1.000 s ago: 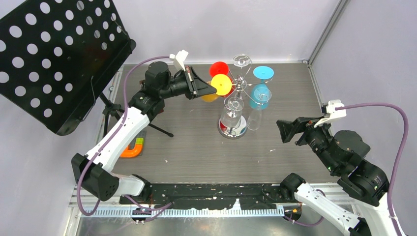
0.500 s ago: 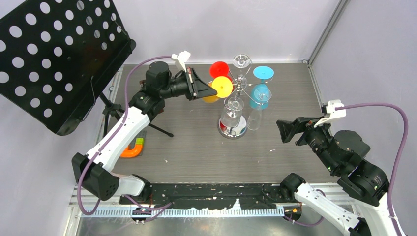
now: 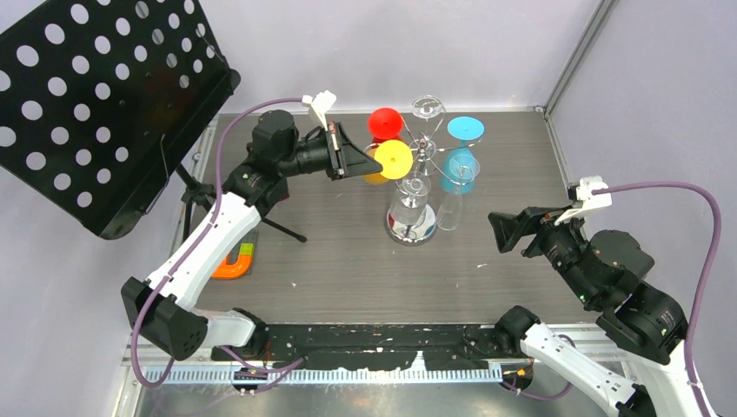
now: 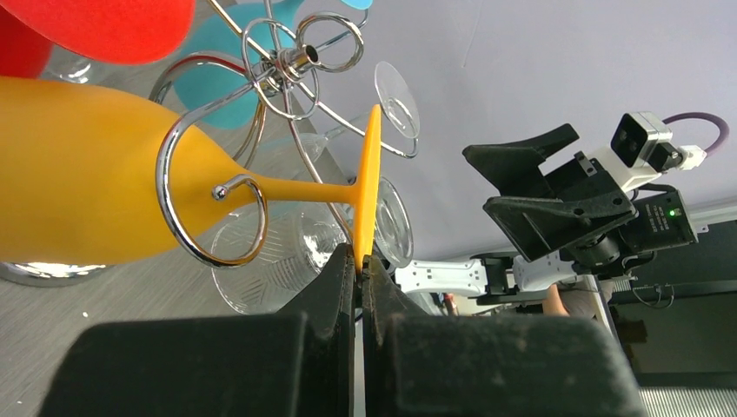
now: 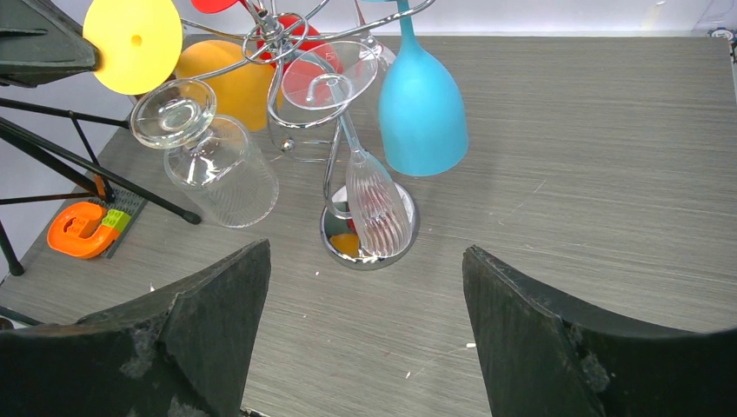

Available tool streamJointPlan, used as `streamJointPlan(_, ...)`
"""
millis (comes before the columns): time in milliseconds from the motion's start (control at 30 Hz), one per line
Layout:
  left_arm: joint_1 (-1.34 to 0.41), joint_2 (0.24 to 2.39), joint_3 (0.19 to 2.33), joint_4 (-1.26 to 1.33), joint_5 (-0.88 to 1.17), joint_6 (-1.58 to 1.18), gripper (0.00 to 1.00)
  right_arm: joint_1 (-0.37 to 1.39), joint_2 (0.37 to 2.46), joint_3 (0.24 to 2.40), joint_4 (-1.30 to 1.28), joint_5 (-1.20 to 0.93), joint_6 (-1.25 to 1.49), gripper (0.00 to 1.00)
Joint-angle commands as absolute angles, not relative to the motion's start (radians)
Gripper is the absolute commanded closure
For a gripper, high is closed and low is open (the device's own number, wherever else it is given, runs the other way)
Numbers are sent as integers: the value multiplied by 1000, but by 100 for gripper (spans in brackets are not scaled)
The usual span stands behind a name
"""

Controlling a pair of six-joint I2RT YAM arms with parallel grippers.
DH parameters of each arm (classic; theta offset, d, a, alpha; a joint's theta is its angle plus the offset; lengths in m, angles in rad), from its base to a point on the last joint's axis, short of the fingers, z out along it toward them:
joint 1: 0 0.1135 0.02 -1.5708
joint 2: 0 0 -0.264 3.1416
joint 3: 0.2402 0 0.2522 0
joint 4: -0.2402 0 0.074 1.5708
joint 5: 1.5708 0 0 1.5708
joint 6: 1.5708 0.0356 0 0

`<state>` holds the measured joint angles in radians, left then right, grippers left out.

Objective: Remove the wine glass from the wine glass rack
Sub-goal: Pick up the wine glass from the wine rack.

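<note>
I've got the left pincer point(image 4: 357, 261) pinched tight on the yellow wine glass point(image 4: 87, 174) foot, stem hooked in the rack point(image 4: 287, 61). The right pincer point(image 5: 365, 261) is gaping, empty.

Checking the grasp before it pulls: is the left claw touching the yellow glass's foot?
Touching. The left wrist view shows the left claw shut on the rim of the yellow glass's foot, no gap.

A lab test cell: plain walls point(image 3: 348, 52), metal frame post point(image 3: 574, 56), perforated board point(image 3: 96, 95).
</note>
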<state>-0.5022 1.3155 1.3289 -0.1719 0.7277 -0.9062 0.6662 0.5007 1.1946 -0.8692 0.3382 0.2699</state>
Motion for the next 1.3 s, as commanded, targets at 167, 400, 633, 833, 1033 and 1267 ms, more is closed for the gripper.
streamJointPlan(167, -505, 1259, 1324, -152, 784, -888, 100, 672, 508, 1196, -832, 334, 289, 13)
streamJointPlan(400, -506, 1201, 1279, -146, 798, -888, 100, 672, 513, 1204, -835, 329, 287, 13)
streamJointPlan(633, -506, 1136, 1243, -195, 798, -847, 100, 672, 541, 1244, -852, 298, 285, 13)
streamJointPlan(833, -506, 1061, 1188, -257, 792, -798, 100, 672, 587, 1304, -899, 243, 280, 14)
streamJointPlan(1033, -506, 955, 1109, -328, 777, -735, 100, 672, 630, 1328, -909, 126, 274, 17)
streamJointPlan(1267, -506, 824, 1020, -436, 767, -625, 100, 672, 651, 1305, -891, -58, 303, 17)
